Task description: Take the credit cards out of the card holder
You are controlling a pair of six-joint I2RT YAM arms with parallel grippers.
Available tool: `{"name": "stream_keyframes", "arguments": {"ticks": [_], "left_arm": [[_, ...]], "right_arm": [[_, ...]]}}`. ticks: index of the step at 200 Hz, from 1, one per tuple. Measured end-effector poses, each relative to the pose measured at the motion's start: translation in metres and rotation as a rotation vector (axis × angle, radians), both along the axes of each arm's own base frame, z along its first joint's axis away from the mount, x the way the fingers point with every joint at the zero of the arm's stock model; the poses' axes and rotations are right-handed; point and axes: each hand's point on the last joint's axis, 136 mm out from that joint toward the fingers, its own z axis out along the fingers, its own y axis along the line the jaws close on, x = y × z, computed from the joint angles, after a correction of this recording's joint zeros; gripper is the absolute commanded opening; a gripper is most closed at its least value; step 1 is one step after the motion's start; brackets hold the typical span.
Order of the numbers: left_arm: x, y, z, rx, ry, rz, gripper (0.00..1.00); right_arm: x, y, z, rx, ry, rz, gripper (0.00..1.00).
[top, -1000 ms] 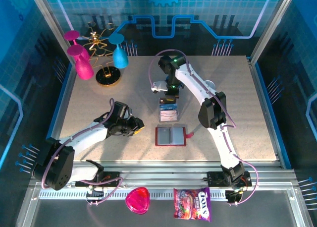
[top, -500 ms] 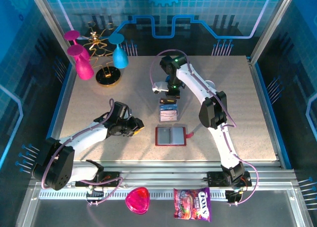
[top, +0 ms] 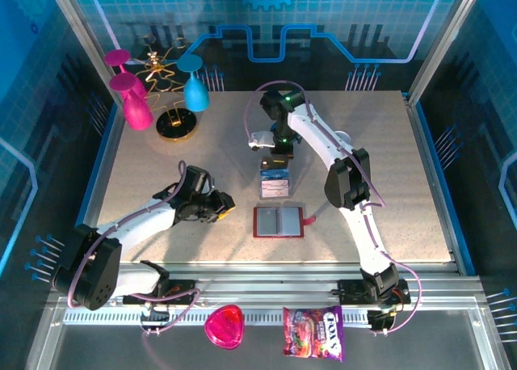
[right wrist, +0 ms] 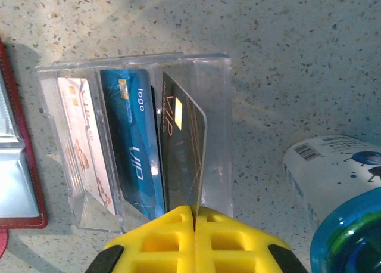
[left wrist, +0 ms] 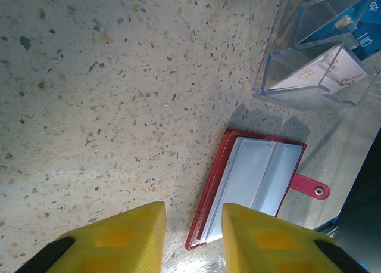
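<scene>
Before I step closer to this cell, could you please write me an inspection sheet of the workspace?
Surface: speckled table, nothing spilled seen.
Job's things: card holder lies open, pockets look empty; pale card, blue card and dark card stand in the clear tray.
Clutter: pink goblets, blue goblet and gold stand at far left; barcoded container near the tray; heart dish and candy bag before the arm bases.
Grippers: left gripper, fingers open, empty, near the card holder; right gripper, fingers shut on the dark card.
Cables: purple cable along each arm, no snag seen.
Surroundings: blue printed walls, metal frame.
</scene>
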Motion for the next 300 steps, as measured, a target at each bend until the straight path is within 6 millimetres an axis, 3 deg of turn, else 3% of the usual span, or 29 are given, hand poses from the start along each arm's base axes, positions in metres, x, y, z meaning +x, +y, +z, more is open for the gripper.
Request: {"name": "stream_keyframes", "arguments": {"ticks": [300], "left_arm": [[0.0,0.0,-0.004,0.005,0.014,0.001,0.31]], "right_arm": [[0.015,0.014,0.022,0.076,-0.102,0.092,0.0]]}}
